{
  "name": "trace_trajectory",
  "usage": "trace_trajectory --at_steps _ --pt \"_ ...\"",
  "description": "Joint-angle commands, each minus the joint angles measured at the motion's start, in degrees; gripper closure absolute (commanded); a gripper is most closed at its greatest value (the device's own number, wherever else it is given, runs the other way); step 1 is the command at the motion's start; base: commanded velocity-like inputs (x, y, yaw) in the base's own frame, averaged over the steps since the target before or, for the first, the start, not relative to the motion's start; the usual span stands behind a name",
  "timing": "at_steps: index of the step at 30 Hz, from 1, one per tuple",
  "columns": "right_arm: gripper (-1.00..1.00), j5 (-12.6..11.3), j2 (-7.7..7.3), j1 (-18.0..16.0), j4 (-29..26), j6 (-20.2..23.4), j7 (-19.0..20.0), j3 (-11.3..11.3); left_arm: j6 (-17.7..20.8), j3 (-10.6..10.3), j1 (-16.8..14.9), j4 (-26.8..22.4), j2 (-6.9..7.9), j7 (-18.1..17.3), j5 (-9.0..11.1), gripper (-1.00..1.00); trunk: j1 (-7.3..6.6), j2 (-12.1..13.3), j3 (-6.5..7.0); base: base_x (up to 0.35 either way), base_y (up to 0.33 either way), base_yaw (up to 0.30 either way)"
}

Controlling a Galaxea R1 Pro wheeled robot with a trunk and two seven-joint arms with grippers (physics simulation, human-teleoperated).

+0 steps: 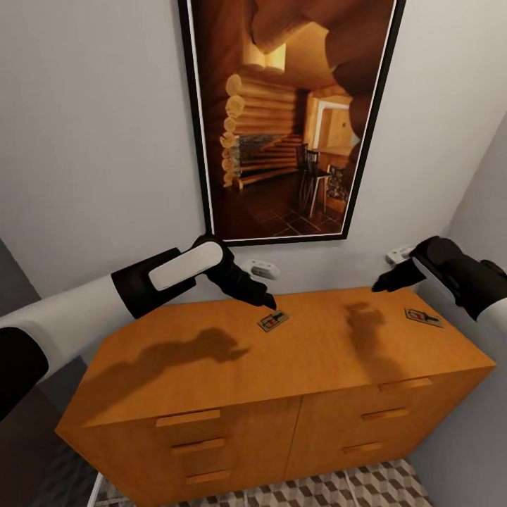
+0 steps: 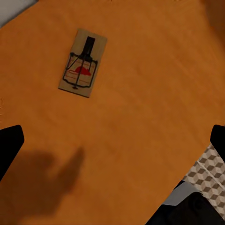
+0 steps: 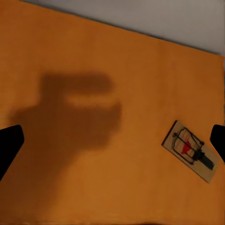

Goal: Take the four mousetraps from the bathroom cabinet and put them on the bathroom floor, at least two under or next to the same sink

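Orange-brown cabinet (image 1: 211, 373) top carries two mousetraps: one mid-top (image 1: 272, 321) just beside the spread left gripper (image 1: 264, 299), another (image 1: 423, 317) near the right edge below the spread right gripper (image 1: 384, 284).

Cabinet (image 1: 211, 373) top is wide open, just two mousetraps, one mid-top (image 1: 272, 321) and one near the right edge (image 1: 423, 317). Wall (image 1: 91, 141) and framed picture (image 1: 292, 120) box in the back.

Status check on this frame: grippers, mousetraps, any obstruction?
Left gripper open, empty, above middle mousetrap. Right gripper open, empty, over the cabinet top. Second mousetrap near its right end. Nothing in the way.
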Motion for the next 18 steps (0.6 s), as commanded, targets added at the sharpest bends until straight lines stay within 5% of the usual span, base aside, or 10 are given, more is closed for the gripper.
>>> trace_trajectory --at_steps 1,4,7,18 --pt "-1.0 0.1 -1.0 -0.1 -1.0 0.1 1.8 0.5 -0.1 -0.1 -0.2 0.2 0.01 0.5 0.6 -1.0 0.01 -0.1 -0.08 0.0 0.0 0.0" --pt "-1.0 1.2 -4.28 -0.2 -4.7 0.1 7.2 1.0 -0.1 0.1 -0.5 1.8 -0.12 0.5 0.6 -1.0 0.01 -0.1 -0.08 0.0 0.0 0.0" --pt "-1.0 3.0 -6.04 -0.2 -6.9 0.0 9.9 1.2 0.0 0.1 -0.6 3.0 -0.29 0.5 0.6 -1.0 0.01 -0.1 -0.08 0.0 0.0 0.0" --pt "-1.0 12.8 -8.47 -0.2 -9.4 -0.7 21.8 2.9 0.0 0.1 -0.7 4.4 -0.54 0.5 0.6 -1.0 0.01 -0.1 -0.08 0.0 0.0 0.0"
